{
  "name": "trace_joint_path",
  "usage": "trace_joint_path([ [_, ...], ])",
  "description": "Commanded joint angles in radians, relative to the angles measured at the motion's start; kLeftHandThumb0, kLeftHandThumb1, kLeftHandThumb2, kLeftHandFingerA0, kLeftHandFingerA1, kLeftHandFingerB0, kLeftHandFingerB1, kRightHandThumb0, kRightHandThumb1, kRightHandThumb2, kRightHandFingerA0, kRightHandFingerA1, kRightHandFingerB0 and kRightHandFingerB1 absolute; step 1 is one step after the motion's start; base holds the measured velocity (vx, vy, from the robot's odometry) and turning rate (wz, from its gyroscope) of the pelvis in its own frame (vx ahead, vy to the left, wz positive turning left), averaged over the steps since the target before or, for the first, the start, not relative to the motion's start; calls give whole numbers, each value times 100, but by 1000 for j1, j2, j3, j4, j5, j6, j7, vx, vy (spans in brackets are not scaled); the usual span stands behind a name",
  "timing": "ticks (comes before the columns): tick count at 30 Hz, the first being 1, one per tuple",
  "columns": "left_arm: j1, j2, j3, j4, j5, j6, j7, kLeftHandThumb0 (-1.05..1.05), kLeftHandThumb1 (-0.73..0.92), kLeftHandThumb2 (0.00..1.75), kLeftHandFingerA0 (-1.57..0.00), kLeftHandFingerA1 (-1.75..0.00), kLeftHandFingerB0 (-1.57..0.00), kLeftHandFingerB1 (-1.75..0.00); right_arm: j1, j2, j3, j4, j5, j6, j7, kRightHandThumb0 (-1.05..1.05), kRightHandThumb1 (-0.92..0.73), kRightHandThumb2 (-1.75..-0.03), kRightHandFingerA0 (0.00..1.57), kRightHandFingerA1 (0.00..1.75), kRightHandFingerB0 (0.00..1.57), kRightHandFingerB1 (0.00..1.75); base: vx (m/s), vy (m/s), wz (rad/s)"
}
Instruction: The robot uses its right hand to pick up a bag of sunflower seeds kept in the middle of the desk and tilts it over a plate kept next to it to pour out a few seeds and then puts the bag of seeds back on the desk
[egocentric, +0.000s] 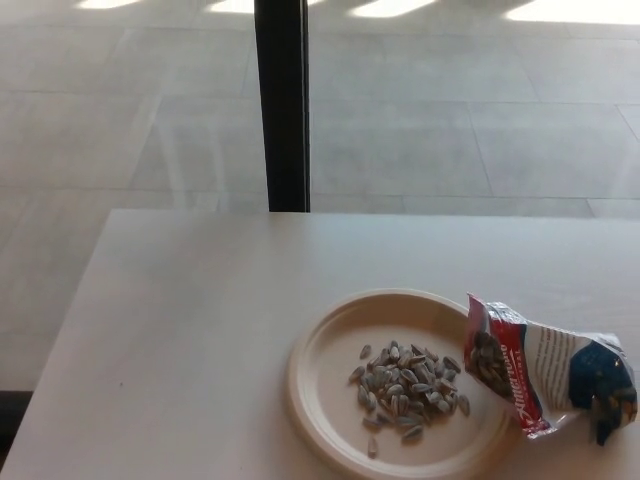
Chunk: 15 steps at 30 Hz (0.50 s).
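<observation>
**A:** Head view, quick rundown. The desk (200, 330) is pale and runs out of the bottom of the picture. On its right half sits a cream plate (330, 345) with a loose heap of seeds (405, 392) in the middle of it, a couple of strays lying nearer the lower rim.

**B:** And the bag?

**A:** The bag (545, 375) lies on its side just right of the plate, red-and-white end with the open mouth resting over the plate's right rim, blue end pointing toward the right edge of the picture. You can see dark seeds inside the mouth.

**B:** Is a hand on it?

**A:** Neither hand shows anywhere, so I can't tell anything about the fingers. Nothing is holding the bag; it's resting on desk and plate.

**B:** Background?

**A:** Grey tiled floor (450, 120) beyond the far desk edge, with bright light patches along the top. A black post (280, 100) stands upright behind the desk, a bit left of centre.
</observation>
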Motion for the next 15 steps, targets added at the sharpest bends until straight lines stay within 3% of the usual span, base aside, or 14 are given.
trace_joint_path([
  [1,69,7,32,9,-33,-3,-26,-85,80,64,-46,-61,-30,-38,124,-5,80,291,55,-162,-61,-103,-68,-109,0,41,0,36,0,0,0],
  [4,85,6,19,7,-16,-15,-24,-85,81,64,-49,-58,-30,-38,136,-25,108,312,70,-179,-64,-105,-71,-112,0,42,0,36,0,0,0],
  [5,92,6,15,10,-11,-17,-25,-87,81,64,-48,-56,-31,-38,140,-35,102,324,88,-167,-60,-95,-65,-104,14,66,0,32,0,0,0],
  [6,99,4,30,13,-26,-9,-44,-87,78,63,-46,-58,-30,-38,152,-46,112,339,101,-174,-38,-94,-66,-107,21,71,0,33,0,0,0],
  [7,105,4,59,17,-57,18,-69,-85,75,63,-46,-59,-29,-38,170,-58,123,359,109,-178,-15,-93,-67,-105,27,70,0,30,0,0,0],
  [8,120,14,15,14,-4,-6,-55,-85,83,66,-48,-52,-29,-36,184,-74,155,382,100,-178,-7,-86,-64,-105,32,70,0,36,0,0,0],
  [14,159,61,-140,8,131,-17,-31,-86,83,65,-51,-58,-33,-36,231,-113,217,448,168,-202,34,-86,-63,-105,31,71,0,38,0,0,0],
  [15,159,67,-181,9,160,-18,-9,-88,69,107,-45,-62,-30,-50,239,-117,228,453,172,-210,40,-85,-64,-105,33,72,0,38,0,0,0],
])
